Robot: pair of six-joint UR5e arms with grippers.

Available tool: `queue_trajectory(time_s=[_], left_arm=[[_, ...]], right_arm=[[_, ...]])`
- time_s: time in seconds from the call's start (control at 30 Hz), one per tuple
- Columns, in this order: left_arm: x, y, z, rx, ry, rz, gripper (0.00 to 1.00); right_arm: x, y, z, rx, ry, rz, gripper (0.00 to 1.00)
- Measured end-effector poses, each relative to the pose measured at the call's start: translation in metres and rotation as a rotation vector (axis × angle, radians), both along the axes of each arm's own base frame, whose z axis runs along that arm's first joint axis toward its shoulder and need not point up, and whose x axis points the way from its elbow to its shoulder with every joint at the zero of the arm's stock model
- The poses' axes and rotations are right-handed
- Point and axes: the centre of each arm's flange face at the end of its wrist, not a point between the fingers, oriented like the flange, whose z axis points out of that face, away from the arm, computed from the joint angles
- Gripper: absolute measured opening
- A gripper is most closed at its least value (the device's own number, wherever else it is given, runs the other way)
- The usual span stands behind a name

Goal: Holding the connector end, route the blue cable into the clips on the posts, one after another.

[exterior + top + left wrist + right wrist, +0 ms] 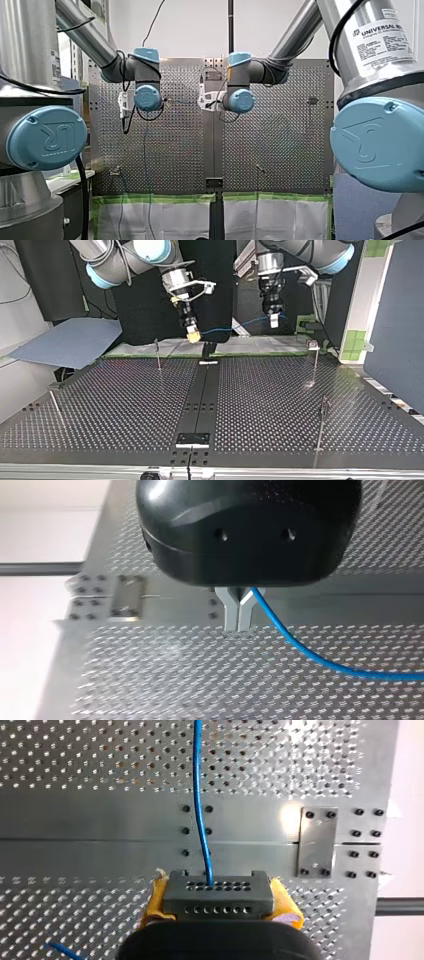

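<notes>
My right gripper (220, 898) is shut on a dark grey connector (218, 885), one yellow pad (286, 902) on each side of it. The blue cable (201, 805) leaves the connector's face and runs ahead over the perforated table. In the top view my right gripper (192, 334) hangs above the table's far edge, and the cable (235, 328) sags across to my left gripper (273, 320). My left gripper (238, 619) has its metal fingers shut, with the blue cable (300, 647) pinched at their base and trailing off to one side.
Thin posts with clips stand on the perforated table (125, 410): one at the far left (158, 354), one at the near left (54, 405), one at the far right (315, 365), one at the near right (322, 425). A dark strip (200, 400) runs down the middle.
</notes>
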Motion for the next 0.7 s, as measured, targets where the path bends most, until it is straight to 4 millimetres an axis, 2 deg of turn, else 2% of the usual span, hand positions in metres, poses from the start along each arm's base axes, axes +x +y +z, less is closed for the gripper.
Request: queue_trajectory(time_s=[0.5,0.7], left_arm=[[0.021,0.013,0.045,-0.055,0.003,0.077,0.00],[0.030,0.021,0.056,-0.088,-0.008,0.109,0.00]], right_arm=[[0.024,-0.015,0.038,-0.013,-0.063,0.095,0.00],[0.041,-0.020,0.034,0.007,-0.038,0.125,0.00]])
